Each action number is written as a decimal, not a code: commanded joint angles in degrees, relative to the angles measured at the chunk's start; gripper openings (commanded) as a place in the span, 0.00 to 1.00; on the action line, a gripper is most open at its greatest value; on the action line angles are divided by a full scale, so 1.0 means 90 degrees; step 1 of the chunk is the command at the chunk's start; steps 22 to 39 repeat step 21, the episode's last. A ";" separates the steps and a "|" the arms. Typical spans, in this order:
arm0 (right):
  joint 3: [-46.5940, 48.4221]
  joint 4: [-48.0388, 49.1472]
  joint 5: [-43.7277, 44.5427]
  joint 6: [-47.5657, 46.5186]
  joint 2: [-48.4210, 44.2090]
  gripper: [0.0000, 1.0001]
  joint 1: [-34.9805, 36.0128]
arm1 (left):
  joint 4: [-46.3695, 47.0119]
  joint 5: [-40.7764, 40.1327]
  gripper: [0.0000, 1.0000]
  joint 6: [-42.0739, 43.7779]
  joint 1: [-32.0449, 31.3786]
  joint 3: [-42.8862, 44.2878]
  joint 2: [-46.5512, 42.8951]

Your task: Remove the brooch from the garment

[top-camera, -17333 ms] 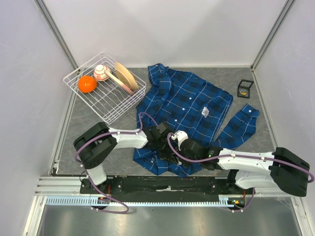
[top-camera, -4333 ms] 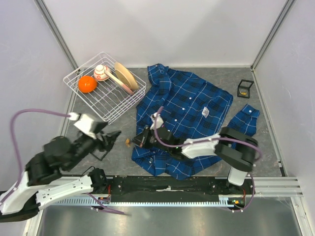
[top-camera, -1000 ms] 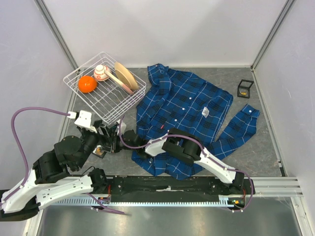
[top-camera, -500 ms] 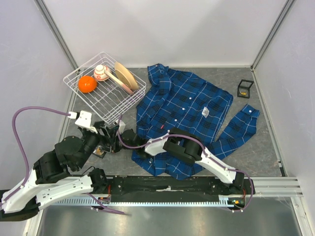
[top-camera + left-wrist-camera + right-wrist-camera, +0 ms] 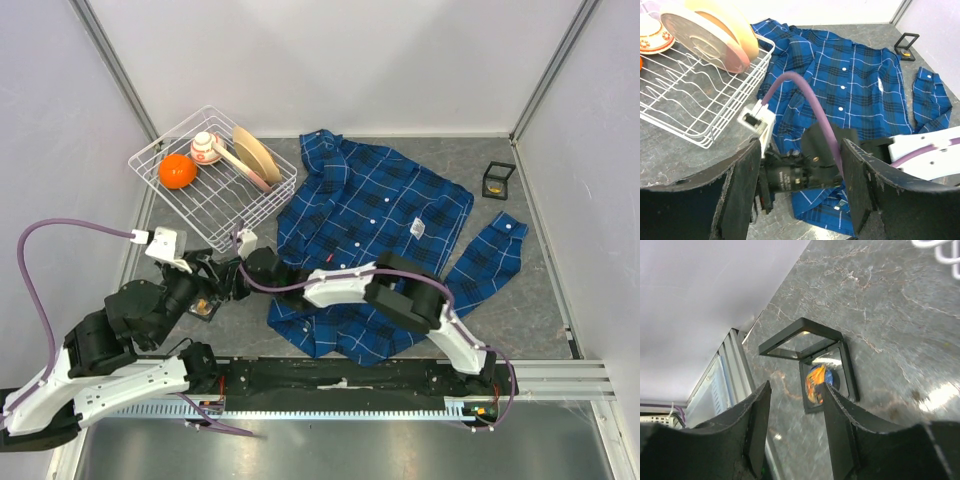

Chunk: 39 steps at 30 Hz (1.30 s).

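The small orange-and-blue brooch (image 5: 816,382) is off the garment. It lies in an open black square display case (image 5: 849,377) on the grey marbled table (image 5: 500,320), left of the shirt and by the rack's near corner. Glare blurs it, but its long axis seems to run from the raised lid toward the case's front edge. The blue plaid cloth shirt with thin white lines (image 5: 380,215) lies flat, hem at the far end, collar by the arm bases, long axis far-to-near, with one sleeve thrown out to the right. The right gripper (image 5: 796,390) hangs over the case, fingers apart and clamping nothing. The left gripper (image 5: 801,150) is spread wide, with the right arm's wrist beyond its fingers. There are two black cases, the second case (image 5: 503,170) at the far right. One white wire rack (image 5: 215,225) holds two plates, a pink-rimmed plate (image 5: 705,42) and a tan plate (image 5: 735,25), plus one patterned bowl (image 5: 652,35) and one orange fruit (image 5: 177,171). The shirt's small white tag (image 5: 418,228) is too small to read.
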 commanded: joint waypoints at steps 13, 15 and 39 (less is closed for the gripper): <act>-0.3983 -0.6323 0.4203 -0.1630 -0.7629 0.61 -0.0179 | 0.1634 0.0624 0.73 -0.0527 -0.0026 -0.0294 0.0281; -0.3975 -0.6961 0.4486 -0.1650 -0.8948 0.65 -0.0179 | 0.1926 0.0809 0.73 -0.0556 -0.0026 -0.0401 0.0310; -0.3224 -0.7697 0.4985 -0.1767 -1.1606 0.98 -0.0179 | 0.2425 0.1452 0.74 -0.0460 -0.0026 -0.0158 0.0310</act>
